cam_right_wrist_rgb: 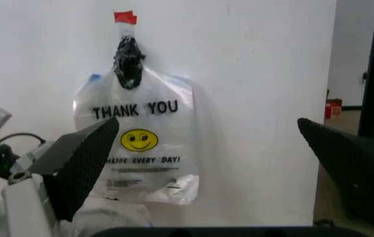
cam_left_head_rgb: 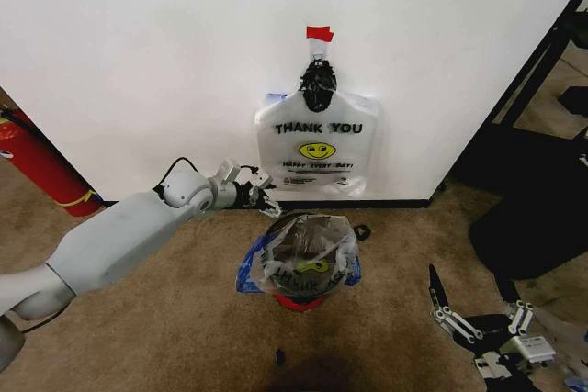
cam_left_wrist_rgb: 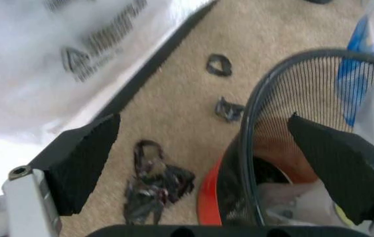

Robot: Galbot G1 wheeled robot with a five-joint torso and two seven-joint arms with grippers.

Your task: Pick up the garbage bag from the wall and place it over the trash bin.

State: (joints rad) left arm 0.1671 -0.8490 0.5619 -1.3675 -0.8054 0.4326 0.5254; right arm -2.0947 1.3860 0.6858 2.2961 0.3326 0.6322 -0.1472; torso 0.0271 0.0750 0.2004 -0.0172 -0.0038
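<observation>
1. The garbage bag (cam_left_head_rgb: 308, 259) drapes over the trash bin (cam_left_head_rgb: 300, 300), centre frame, lining it.
2. The left gripper (cam_left_head_rgb: 263, 197), wide open and empty, hovers at its rim.
3. The right gripper (cam_left_head_rgb: 478, 323) waits lower right, spread open and empty.
</observation>
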